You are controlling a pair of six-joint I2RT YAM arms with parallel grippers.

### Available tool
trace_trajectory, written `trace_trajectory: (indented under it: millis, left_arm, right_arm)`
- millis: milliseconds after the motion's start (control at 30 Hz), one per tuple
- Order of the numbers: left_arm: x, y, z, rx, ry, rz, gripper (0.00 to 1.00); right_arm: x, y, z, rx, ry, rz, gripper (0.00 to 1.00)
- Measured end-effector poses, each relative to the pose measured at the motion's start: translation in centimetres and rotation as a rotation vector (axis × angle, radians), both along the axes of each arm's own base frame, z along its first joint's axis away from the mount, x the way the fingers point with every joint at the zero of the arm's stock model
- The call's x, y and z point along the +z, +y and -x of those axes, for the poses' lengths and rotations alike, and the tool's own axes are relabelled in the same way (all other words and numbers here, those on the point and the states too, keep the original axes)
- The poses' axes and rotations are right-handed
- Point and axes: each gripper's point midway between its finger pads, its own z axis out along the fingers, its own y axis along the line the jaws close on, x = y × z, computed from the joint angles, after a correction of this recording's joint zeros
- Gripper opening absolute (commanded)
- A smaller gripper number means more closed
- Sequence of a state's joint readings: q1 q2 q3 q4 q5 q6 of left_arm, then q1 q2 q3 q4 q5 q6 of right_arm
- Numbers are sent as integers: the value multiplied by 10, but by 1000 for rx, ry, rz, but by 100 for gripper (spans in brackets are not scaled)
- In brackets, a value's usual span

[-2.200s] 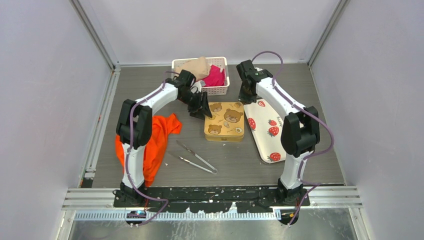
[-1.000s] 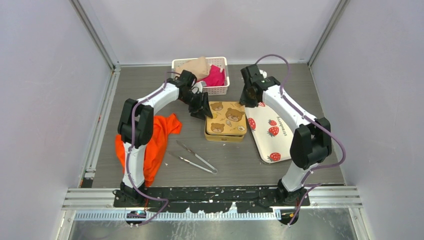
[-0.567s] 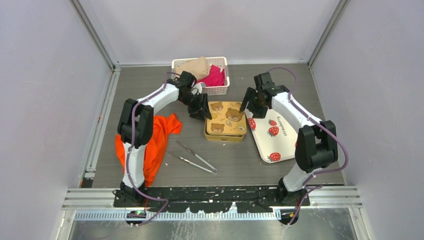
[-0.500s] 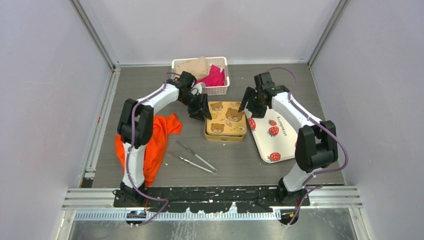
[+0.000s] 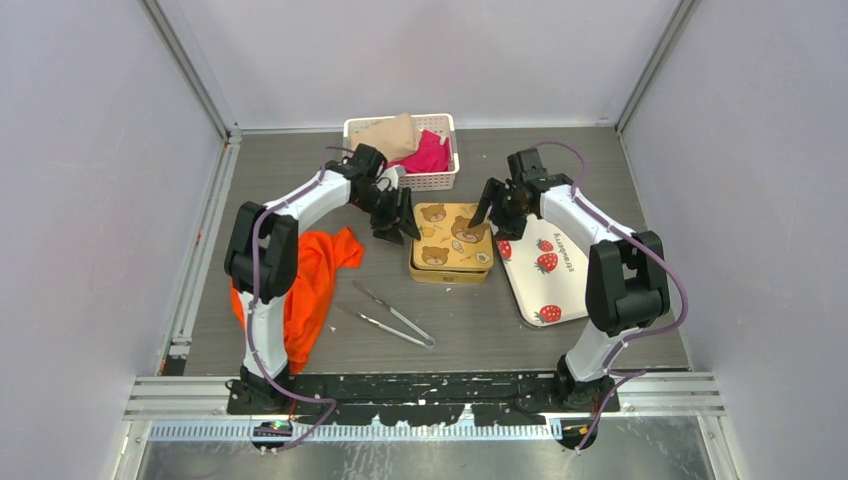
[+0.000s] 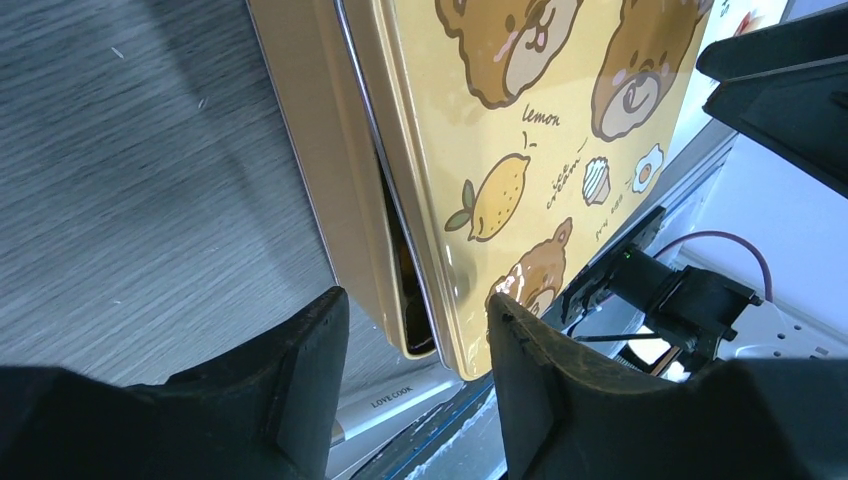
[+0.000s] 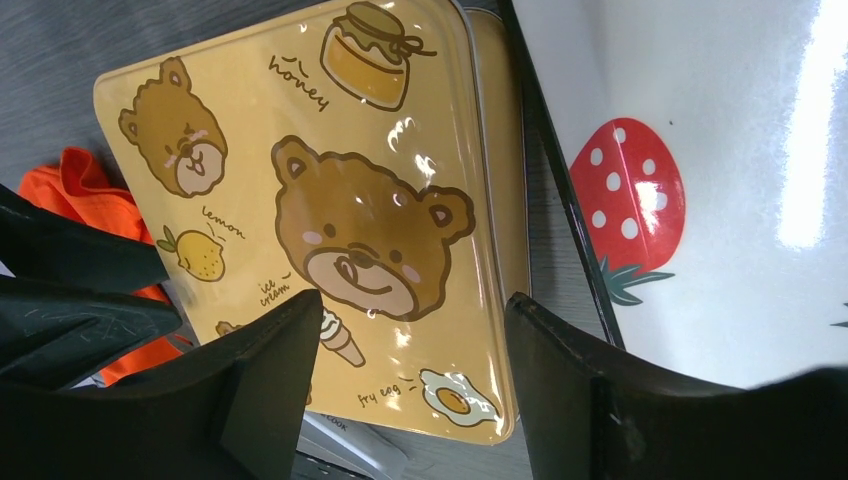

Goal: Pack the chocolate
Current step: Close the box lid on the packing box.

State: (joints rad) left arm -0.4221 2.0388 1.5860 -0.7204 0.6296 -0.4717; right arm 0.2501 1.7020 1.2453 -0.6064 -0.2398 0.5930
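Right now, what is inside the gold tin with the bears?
The bear lid covers the tin, so its inside is hidden. The left wrist view shows only a thin dark gap under one lid edge. No chocolate can be seen.

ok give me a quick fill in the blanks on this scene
The gold lid is printed with brown ___.
The white tray right of it shows red ___.
The cloth beside the tweezers is ___.
The left gripper and right gripper both stand ___.
Missing: bears; strawberries; orange; open.
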Motion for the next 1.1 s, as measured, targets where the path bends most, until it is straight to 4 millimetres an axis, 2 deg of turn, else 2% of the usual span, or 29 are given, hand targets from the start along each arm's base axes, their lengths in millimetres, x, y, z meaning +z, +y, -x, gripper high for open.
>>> trace_trajectory:
  millis: [200,567,1100]
  left_arm:
    - [0,0,-3,13,-5,6,60]
    - [-1,-1,-3,18,-4,16,53]
    - [-4,-1,0,14,8,27,50]
  right_arm:
    - [1,1,-1,3,-3,-10,72]
    - [-2,4,3,6,11,-31,72]
    - [-7,8,12,1,44,-70,71]
